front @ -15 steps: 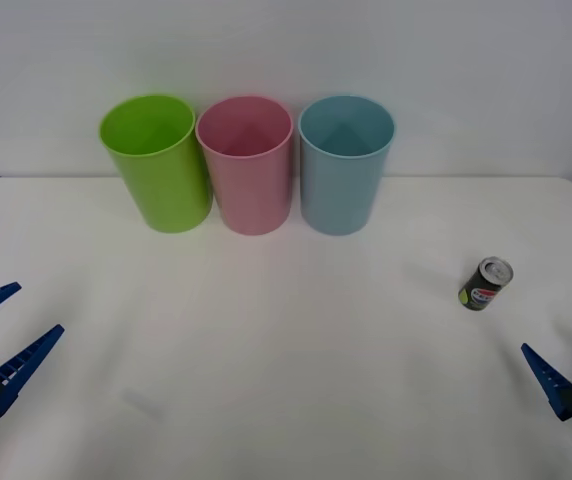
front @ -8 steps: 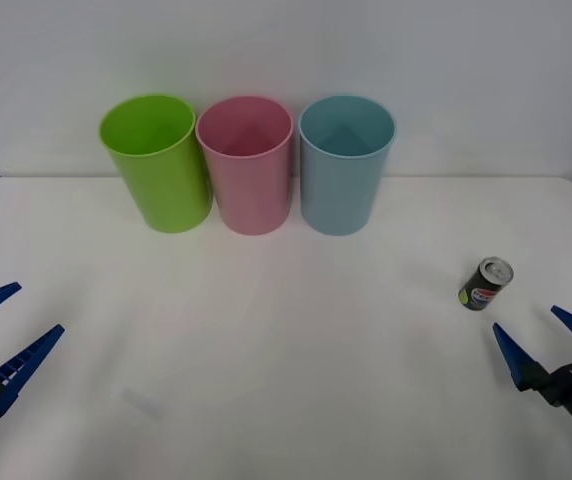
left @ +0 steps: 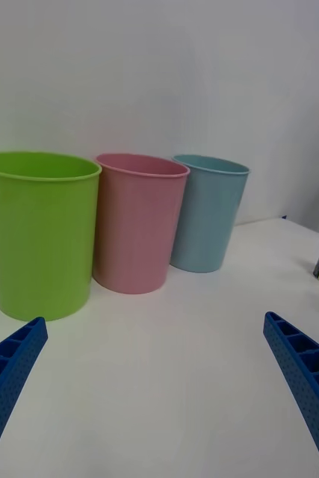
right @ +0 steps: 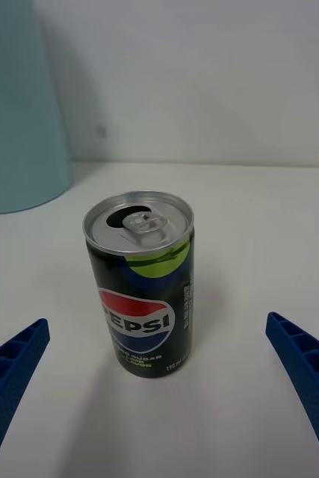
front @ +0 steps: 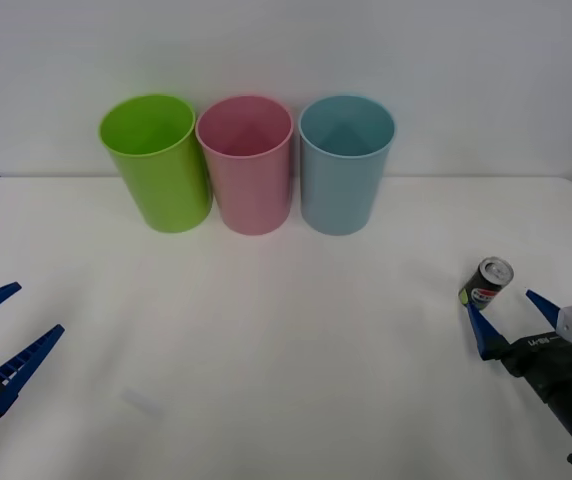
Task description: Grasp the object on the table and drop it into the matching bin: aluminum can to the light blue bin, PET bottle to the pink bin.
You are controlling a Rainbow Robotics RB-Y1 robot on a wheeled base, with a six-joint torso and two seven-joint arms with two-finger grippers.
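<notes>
White surface (front: 286,330), with the can (front: 486,284) standing upright on its right side, well apart from the three bins along the far edge: lime green bin (front: 156,160), pink bin (front: 245,163), light blue bin (front: 344,162). Just in front of the can sits the right claw (front: 511,315), blue fingers (right: 13,366) spread wide, one tip close to the can's base, nothing gripped. At the near left edge hangs the left claw (front: 1,330), spread too and holding nothing.

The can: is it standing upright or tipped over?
Upright. The can stands on its base on the table, silver top facing up, logo level, between the open fingers of the right hand.
</notes>
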